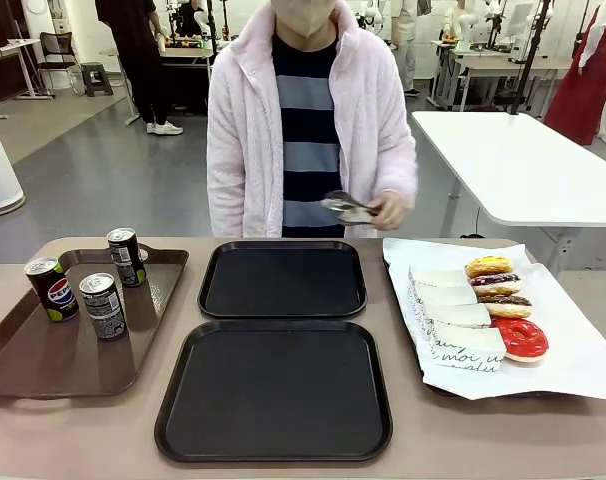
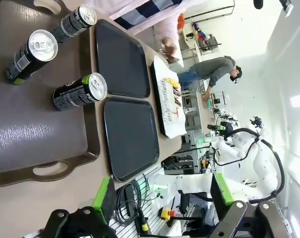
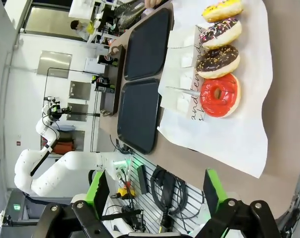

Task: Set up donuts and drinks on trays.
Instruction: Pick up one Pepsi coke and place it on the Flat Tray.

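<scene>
The left claw and right claw are wide open, holding nothing. Nearest the right claw lie round iced donuts in white paper sleeves. The small dark cans stand nearest the left claw. Two bare black plastic trays sit between.

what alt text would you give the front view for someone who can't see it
Two empty black trays lie mid-table, one behind the other, between a brown tray holding three cans at left and four sleeved donuts on white paper at right. A person in a pink jacket stands behind.
</scene>
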